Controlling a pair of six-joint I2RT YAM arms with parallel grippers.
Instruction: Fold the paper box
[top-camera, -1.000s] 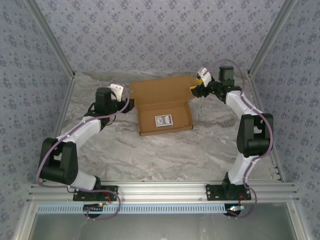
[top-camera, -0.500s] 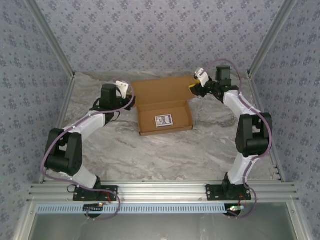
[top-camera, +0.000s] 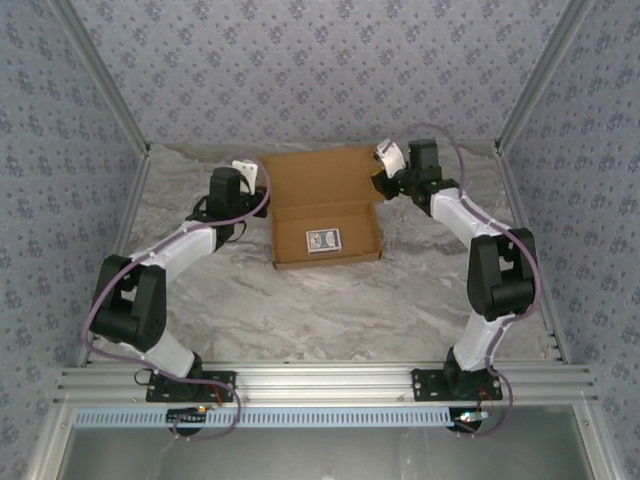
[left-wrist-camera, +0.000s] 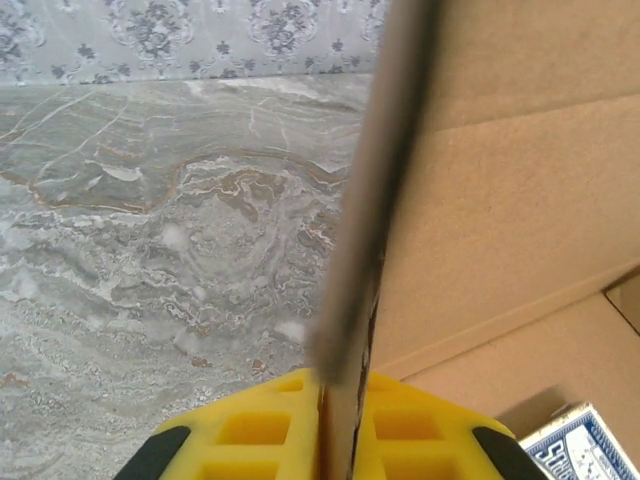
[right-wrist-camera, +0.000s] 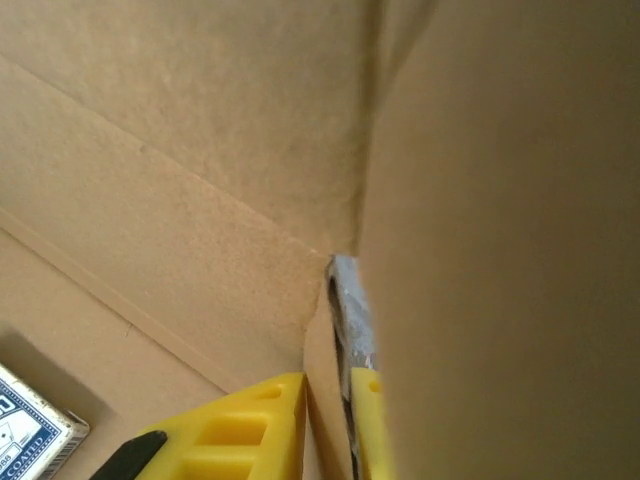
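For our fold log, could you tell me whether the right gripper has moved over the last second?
Yes: the right gripper, gripping a flap of the brown cardboard box, shifted left, away from the aluminium corner post.

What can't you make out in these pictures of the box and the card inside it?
- Print on the blue card: too small in the top view; the frame edge cuts it off in both wrist views.
- Flap edge of the paper box: blurred in the left wrist view, too close to the lens, between the left tool's fingers.
- The table beyond the box: hidden in the right wrist view by the cardboard wall that the right tool grips.
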